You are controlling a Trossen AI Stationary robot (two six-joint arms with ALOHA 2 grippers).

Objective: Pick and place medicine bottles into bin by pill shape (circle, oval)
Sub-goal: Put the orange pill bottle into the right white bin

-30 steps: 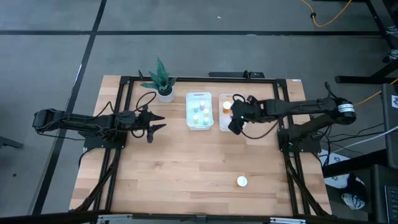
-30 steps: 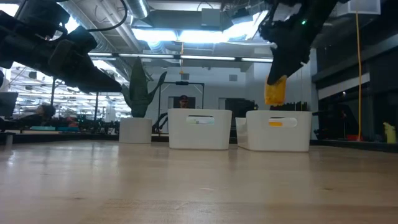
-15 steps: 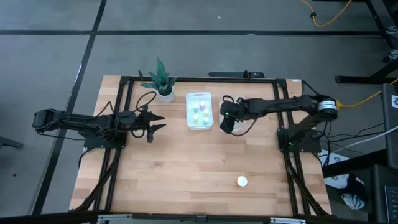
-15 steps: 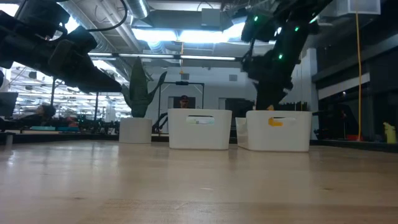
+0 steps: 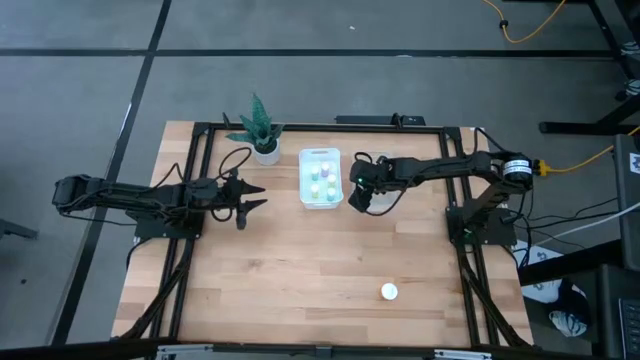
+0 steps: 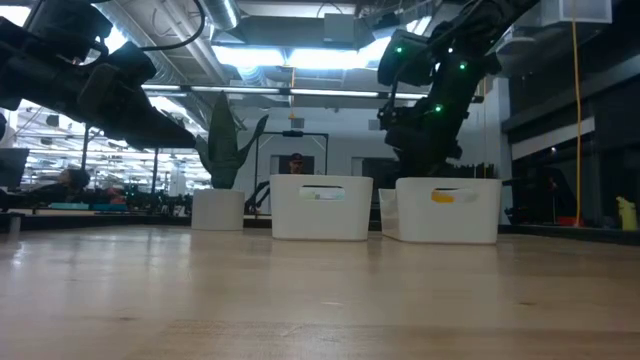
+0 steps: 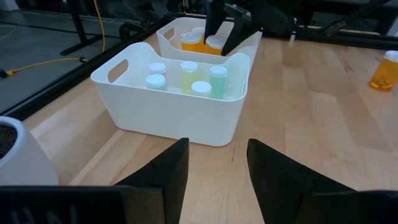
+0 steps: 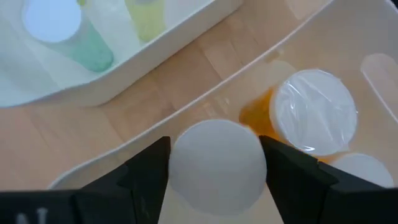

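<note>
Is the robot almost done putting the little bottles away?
Nearly. Pale bottles stand in one bin, amber ones in the other bin. The right gripper holds a white-capped bottle low over that bin. One bottle waits on the table; the left gripper hovers open.

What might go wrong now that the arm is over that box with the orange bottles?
The right gripper hangs low in the right bin with a white-capped bottle between its fingers; I can't tell if it is released, so lifting away might drag it out. The amber bottles already inside stand crowded, so one could tip. One bottle remains far off near the table's front edge, a long reach.
</note>
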